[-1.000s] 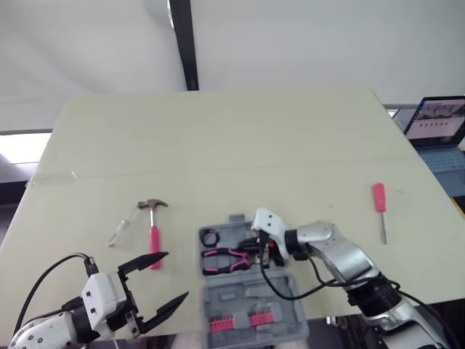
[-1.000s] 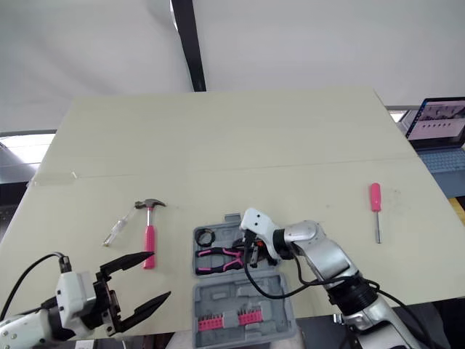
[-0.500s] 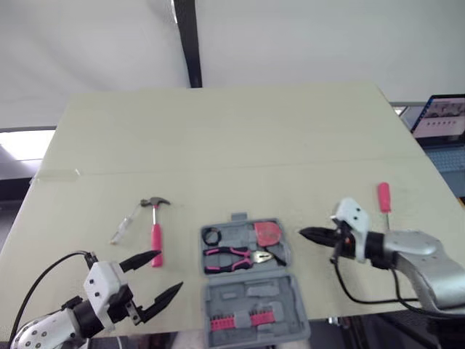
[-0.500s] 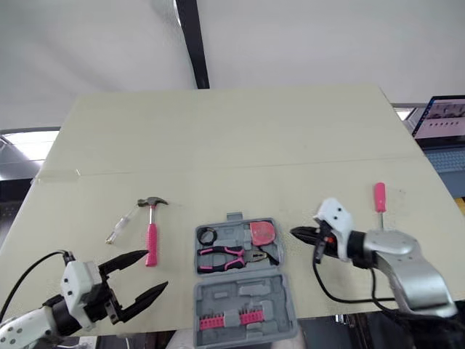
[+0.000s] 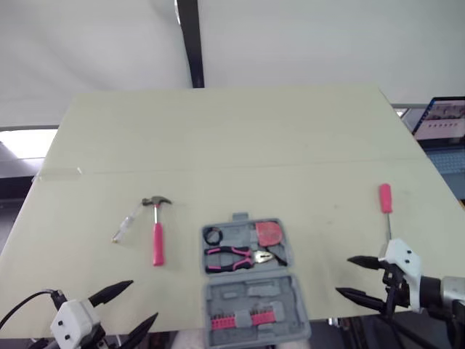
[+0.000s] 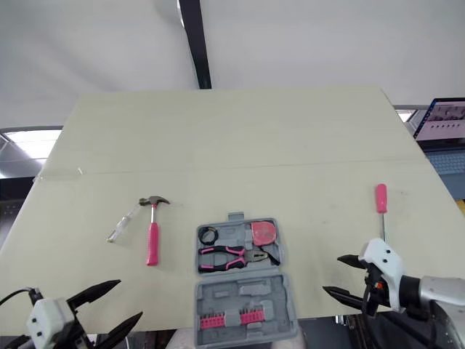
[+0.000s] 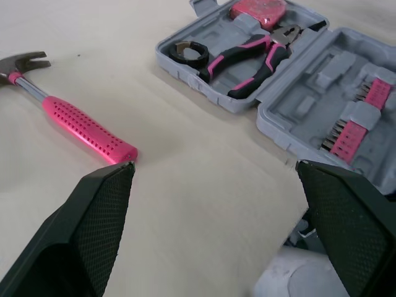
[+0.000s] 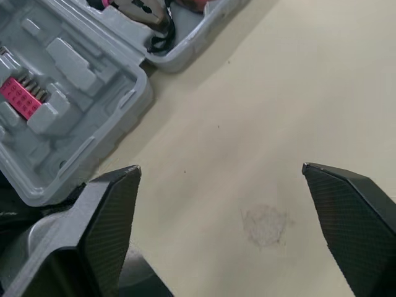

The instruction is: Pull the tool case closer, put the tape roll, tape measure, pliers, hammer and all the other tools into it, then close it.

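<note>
Tool case [image 5: 218,294] is loaded with pliers [image 5: 232,257], tape measure [image 5: 269,233], tape roll [image 5: 212,235]; hammer [image 5: 157,236] and screwdriver [image 5: 385,200] are left out; left gripper [image 5: 143,300], right gripper [image 5: 343,276] are held open.

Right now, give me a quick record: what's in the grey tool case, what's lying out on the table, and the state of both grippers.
case: grey plastic tool case, open
in case: black tape roll, pink tape measure, pink-handled pliers
on table: pink-handled hammer, clear-handled screwdriver, pink-handled screwdriver
left gripper: open, empty
right gripper: open, empty
</note>
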Tool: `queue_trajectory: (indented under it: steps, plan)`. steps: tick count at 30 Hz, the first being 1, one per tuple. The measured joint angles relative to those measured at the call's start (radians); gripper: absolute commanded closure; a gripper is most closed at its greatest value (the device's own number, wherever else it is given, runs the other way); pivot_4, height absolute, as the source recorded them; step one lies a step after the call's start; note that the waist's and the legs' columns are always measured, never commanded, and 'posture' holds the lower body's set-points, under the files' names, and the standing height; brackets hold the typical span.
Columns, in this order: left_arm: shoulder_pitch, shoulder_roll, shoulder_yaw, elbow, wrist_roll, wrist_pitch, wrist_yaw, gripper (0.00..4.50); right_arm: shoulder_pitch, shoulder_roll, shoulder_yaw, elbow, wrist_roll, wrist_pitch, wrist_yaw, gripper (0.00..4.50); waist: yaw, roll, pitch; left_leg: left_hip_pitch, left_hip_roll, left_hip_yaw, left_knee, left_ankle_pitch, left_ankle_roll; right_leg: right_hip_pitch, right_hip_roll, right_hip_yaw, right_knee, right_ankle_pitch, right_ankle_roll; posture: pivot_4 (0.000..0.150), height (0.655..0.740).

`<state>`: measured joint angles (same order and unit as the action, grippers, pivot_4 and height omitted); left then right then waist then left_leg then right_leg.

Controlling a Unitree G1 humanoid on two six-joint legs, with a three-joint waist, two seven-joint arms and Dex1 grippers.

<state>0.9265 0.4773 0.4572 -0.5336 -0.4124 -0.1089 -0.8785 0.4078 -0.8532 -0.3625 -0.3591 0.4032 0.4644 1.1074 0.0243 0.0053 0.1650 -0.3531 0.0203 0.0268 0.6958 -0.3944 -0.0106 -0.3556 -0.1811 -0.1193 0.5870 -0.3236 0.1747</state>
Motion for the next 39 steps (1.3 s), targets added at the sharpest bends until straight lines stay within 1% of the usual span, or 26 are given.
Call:
queue_trajectory:
  steps: [12, 16, 17, 18, 19, 20, 21, 25, 26, 27, 32, 34, 39]
  plan:
    - [0.0, -0.004, -0.008, -0.01, 0.0, -0.017, -0.003, 0.0, -0.013, 0.0, 0.006, 0.045, -0.006, -0.007, -0.005, 0.06, 0.0, 0.001, 0.0, 0.0, 0.0, 0.0, 0.0, 0.0, 0.0, 0.0, 0.0, 0.0, 0.001, 0.0, 0.0, 0.15, 0.74]
    - [-0.076, 0.013, -0.042, -0.042, 0.007, 0.083, 0.062, 0.0, -0.065, -0.008, 0.048, 0.042, -0.024, -0.005, -0.026, 0.06, 0.002, 0.001, 0.0, 0.0, 0.0, -0.001, 0.001, 0.0, 0.0, 0.0, 0.0, 0.0, 0.003, 0.0, 0.0, 0.15, 0.74]
    - [-0.095, 0.03, -0.052, -0.053, 0.009, 0.105, 0.066, 0.53, -0.081, -0.009, 0.059, 0.037, -0.029, -0.004, -0.032, 0.0, 0.002, 0.001, 0.0, 0.0, 0.0, 0.0, 0.001, 0.0, 0.0, 0.0, 0.0, 0.0, 0.003, 0.0, 0.0, 0.15, 0.74]
    - [-0.118, 0.059, -0.067, -0.057, 0.021, 0.126, 0.068, 0.91, -0.107, -0.011, 0.083, 0.037, -0.038, -0.003, -0.042, 0.61, 0.0, 0.001, 0.0, 0.0, 0.0, -0.001, 0.001, 0.0, 0.0, 0.0, 0.0, 0.0, 0.003, 0.0, 0.0, 0.15, 0.74]
    - [-0.138, 0.07, -0.078, -0.057, 0.026, 0.14, 0.069, 1.34, -0.124, -0.011, 0.099, 0.038, -0.044, -0.004, -0.048, 0.91, 0.0, 0.001, 0.0, 0.0, 0.0, 0.0, 0.001, 0.0, 0.0, 0.0, 0.0, 0.0, 0.003, 0.0, 0.0, 0.15, 0.74]
    - [-0.168, 0.084, -0.101, -0.058, 0.029, 0.167, 0.072, 1.85, -0.153, -0.01, 0.13, 0.045, -0.059, -0.005, -0.058, 1.44, 0.0, 0.002, 0.0, 0.0, 0.0, 0.0, 0.001, 0.0, 0.0, 0.0, 0.0, 0.0, 0.003, 0.0, 0.0, 0.15, 0.74]
    - [-0.188, 0.092, -0.116, -0.059, 0.03, 0.181, 0.075, 2.31, -0.169, -0.008, 0.147, 0.049, -0.067, -0.005, -0.064, 1.85, -0.001, 0.002, 0.0, 0.0, 0.0, 0.0, 0.001, 0.0, 0.0, 0.0, 0.0, 0.0, 0.003, 0.0, 0.0, 0.15, 0.74]
    - [-0.28, 0.126, -0.201, -0.083, 0.039, 0.275, 0.095, 4.21, -0.24, -0.002, 0.244, 0.054, -0.104, -0.009, -0.085, 3.76, 0.0, 0.002, 0.0, 0.0, 0.0, 0.0, 0.001, 0.0, 0.0, 0.0, 0.0, 0.0, 0.003, 0.0, 0.0, 0.15, 0.74]
    - [-0.293, 0.13, -0.212, -0.083, 0.043, 0.291, 0.098, 4.5, -0.249, -0.001, 0.258, 0.054, -0.109, -0.006, -0.088, 4.34, 0.0, 0.002, 0.0, 0.0, 0.0, 0.0, 0.001, 0.0, 0.0, 0.0, 0.0, 0.0, 0.003, 0.0, 0.0, 0.15, 0.74]
    - [-0.297, 0.131, -0.221, -0.083, 0.045, 0.303, 0.101, 4.5, -0.256, -0.001, 0.269, 0.054, -0.112, -0.006, -0.089, 4.43, 0.0, 0.002, 0.0, 0.0, 0.0, 0.0, 0.001, 0.0, 0.0, 0.0, 0.0, 0.0, 0.003, 0.0, 0.0, 0.15, 0.74]
    - [-0.333, 0.134, -0.281, -0.077, 0.073, 0.354, 0.12, 4.5, -0.283, -0.007, 0.328, 0.055, -0.133, 0.001, -0.088, 4.43, 0.001, 0.002, 0.0, 0.0, 0.0, 0.0, 0.002, 0.0, 0.0, 0.0, 0.0, 0.0, 0.003, 0.0, 0.0, 0.15, 0.74]
    - [-0.342, 0.133, -0.302, -0.072, 0.075, 0.373, 0.122, 4.5, -0.292, -0.026, 0.355, 0.054, -0.138, 0.038, -0.088, 4.43, 0.001, 0.002, 0.0, 0.0, 0.0, 0.0, 0.002, 0.0, 0.0, 0.0, 0.0, 0.0, 0.003, 0.0, 0.0, 0.15, 0.74]
    - [-0.394, 0.127, -0.368, -0.016, 0.089, 0.422, 0.136, 4.5, -0.334, -0.029, 0.382, 0.049, -0.138, 0.117, -0.099, 4.43, 0.001, 0.002, 0.0, 0.0, 0.0, -0.001, 0.002, 0.0, 0.0, 0.0, 0.0, 0.0, 0.004, 0.0, 0.0, 0.15, 0.74]
